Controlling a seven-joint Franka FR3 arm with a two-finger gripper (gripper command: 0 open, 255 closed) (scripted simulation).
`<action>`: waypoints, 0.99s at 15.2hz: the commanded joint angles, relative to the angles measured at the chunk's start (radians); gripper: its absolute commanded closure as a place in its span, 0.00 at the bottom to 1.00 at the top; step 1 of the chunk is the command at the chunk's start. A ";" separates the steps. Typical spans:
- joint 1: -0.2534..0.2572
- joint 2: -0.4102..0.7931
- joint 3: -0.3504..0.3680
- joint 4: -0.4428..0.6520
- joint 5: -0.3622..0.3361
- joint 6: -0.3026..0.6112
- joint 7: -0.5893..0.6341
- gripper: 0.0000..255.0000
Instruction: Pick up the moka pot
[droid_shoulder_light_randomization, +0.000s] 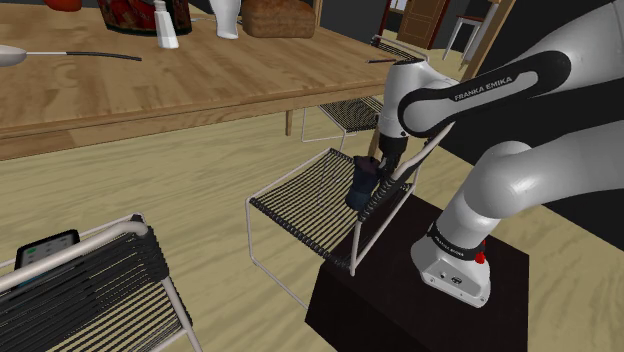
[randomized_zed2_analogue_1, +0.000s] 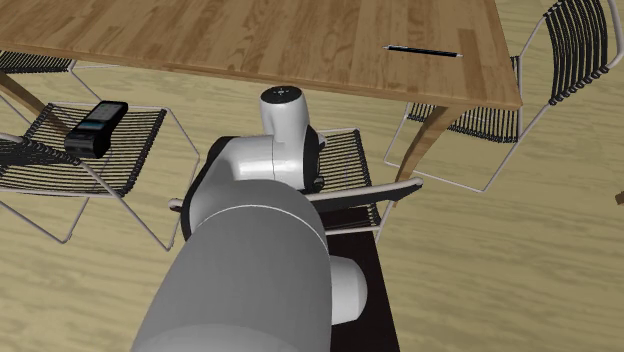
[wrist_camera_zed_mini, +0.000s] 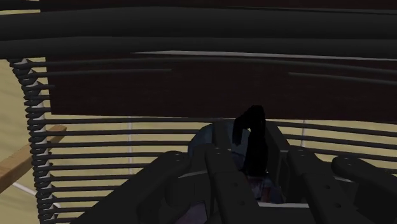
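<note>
The moka pot (droid_shoulder_light_randomization: 362, 186) is small, dark blue and faceted, with a black handle (wrist_camera_zed_mini: 250, 141). It is over the corded seat of a wire-frame chair (droid_shoulder_light_randomization: 305, 205), close to the chair's backrest and just in front of the stand. My gripper (droid_shoulder_light_randomization: 380, 170) comes down on it from above. In the wrist view the two black fingers (wrist_camera_zed_mini: 184, 181) stand apart on either side of the pot's handle, so the gripper (wrist_camera_zed_mini: 254, 188) is not yet shut on it. I cannot tell whether the pot's base touches the seat. In the second exterior view the arm's own links hide the hand and pot.
A long wooden table (droid_shoulder_light_randomization: 200, 85) with jars, a vase, bread and a spoon stands beyond the chair. A second corded chair (droid_shoulder_light_randomization: 95, 285) at the shoulder view's lower left carries a phone (droid_shoulder_light_randomization: 45, 248). The dark stand (droid_shoulder_light_randomization: 400, 300) abuts the chair's backrest.
</note>
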 joint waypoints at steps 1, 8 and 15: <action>0.001 -0.012 0.000 0.008 0.001 -0.022 -0.001 1.00; 0.003 -0.091 -0.002 0.070 0.004 -0.161 -0.008 1.00; 0.004 -0.141 -0.002 0.142 0.005 -0.284 -0.013 1.00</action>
